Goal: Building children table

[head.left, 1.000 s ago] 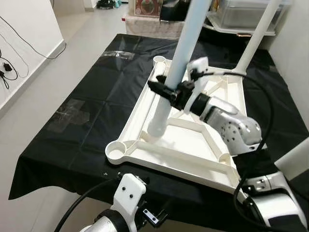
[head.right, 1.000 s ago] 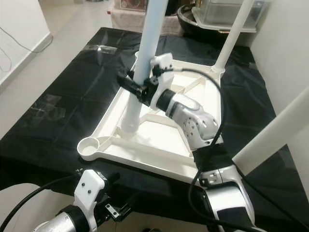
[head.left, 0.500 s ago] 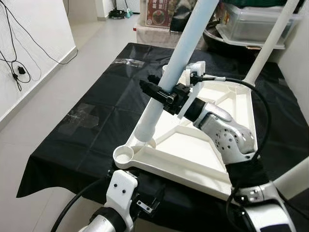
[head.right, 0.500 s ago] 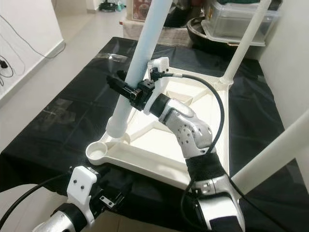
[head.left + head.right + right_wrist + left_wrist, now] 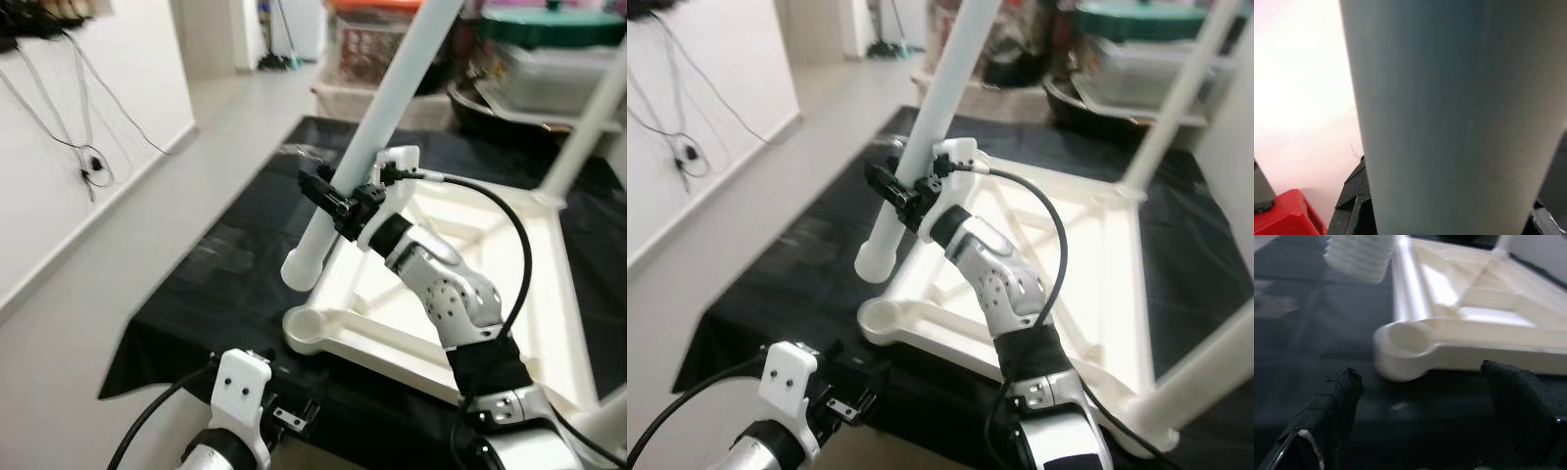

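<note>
A white children's table top (image 5: 1097,255) lies upside down on a black cloth. My right gripper (image 5: 331,203) is shut on a long white leg (image 5: 380,122), which it holds tilted. The leg also shows close up in the right wrist view (image 5: 1440,112). The leg's threaded lower end (image 5: 300,268) hangs a little above and to the left of the near-left corner socket (image 5: 308,328). My left gripper (image 5: 1420,374) is open, low at the cloth's front edge, facing that socket (image 5: 1405,340), with the threaded end (image 5: 1359,257) above it.
One leg (image 5: 1181,88) stands in the far right corner of the top, and another (image 5: 1205,362) slants up at the near right. Storage boxes and a pot (image 5: 549,29) crowd the back. Bare floor and a white wall with cables (image 5: 88,166) lie to the left.
The right gripper has carried the leg out of the frame's inside, towards the near-left corner, so its end now hangs beside the socket. The head view has swung as well.
</note>
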### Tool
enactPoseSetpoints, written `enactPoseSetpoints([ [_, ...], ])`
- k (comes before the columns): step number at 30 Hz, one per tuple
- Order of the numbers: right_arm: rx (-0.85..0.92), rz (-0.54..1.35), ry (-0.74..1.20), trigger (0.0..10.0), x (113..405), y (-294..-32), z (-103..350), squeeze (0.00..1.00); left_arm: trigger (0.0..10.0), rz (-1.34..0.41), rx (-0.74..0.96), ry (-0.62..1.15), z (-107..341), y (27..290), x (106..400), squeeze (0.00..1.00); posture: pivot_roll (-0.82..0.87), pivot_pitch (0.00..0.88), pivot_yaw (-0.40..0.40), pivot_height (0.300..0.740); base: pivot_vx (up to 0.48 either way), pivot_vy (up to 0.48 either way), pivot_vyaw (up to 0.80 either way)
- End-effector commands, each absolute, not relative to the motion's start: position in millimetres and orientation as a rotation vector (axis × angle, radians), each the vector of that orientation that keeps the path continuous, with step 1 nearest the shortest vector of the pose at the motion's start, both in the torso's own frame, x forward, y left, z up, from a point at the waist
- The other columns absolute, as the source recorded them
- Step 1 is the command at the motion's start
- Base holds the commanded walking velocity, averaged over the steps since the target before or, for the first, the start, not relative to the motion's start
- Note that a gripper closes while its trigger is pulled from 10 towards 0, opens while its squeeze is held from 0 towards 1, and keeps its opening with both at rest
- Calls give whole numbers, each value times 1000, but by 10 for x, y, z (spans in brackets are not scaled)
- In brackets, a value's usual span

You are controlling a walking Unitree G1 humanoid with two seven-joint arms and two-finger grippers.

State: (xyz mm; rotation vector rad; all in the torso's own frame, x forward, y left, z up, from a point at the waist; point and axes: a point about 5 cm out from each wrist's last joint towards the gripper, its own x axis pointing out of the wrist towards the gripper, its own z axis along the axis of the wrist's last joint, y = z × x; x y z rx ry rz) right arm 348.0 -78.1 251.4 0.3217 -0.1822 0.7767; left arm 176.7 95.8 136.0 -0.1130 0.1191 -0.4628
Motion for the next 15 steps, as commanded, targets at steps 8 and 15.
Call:
enactPoseSetpoints([
  [8, 290, 709, -221, 10000, 3520, -888, 2554, 0, 10000, -442, -109, 134, 1334, 964, 1755, 0, 124, 110, -84, 740, 0, 0, 0],
  [15, 244, 683, -203, 10000, 3622, -1057, 2528, 0, 10000, -422, -105, 128, 1368, 954, 1737, 0, 121, 139, -90, 740, 0, 0, 0],
])
